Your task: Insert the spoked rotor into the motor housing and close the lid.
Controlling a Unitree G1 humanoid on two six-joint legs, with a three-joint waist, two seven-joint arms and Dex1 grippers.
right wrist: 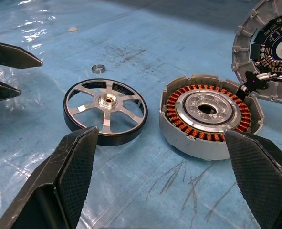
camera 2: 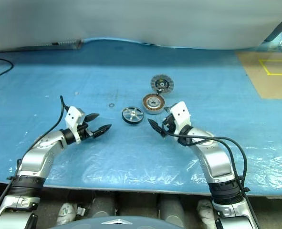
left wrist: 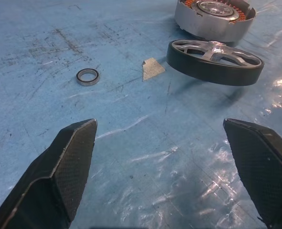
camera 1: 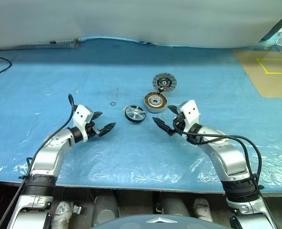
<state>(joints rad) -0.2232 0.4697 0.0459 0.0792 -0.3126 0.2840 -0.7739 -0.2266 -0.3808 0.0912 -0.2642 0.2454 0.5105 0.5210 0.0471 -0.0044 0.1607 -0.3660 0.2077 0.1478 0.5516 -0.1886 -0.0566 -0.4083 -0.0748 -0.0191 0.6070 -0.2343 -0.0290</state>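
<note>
Black-rimmed and silver-spoked, the spoked rotor [right wrist: 105, 112] lies flat on the blue table cover [camera 1: 45, 81], just beside the motor housing [right wrist: 211, 114], with the lid [camera 1: 164, 82] beyond it. It looks rigid, fairly light and smooth, so the outer rim seems the surest place to pinch. The left gripper [camera 1: 104, 123] and right gripper [camera 1: 168, 119] flank it, both near, jaws apart and empty. A small ring [left wrist: 88, 76] lies apart.

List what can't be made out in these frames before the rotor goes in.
- Lid: cut off by the right wrist view's edge; its far side is unseen.
- Motor housing: top cropped in the left wrist view.
- Small ring on the table: too small in the head views to identify.
- Spoked rotor: underside hidden against the table.
</note>
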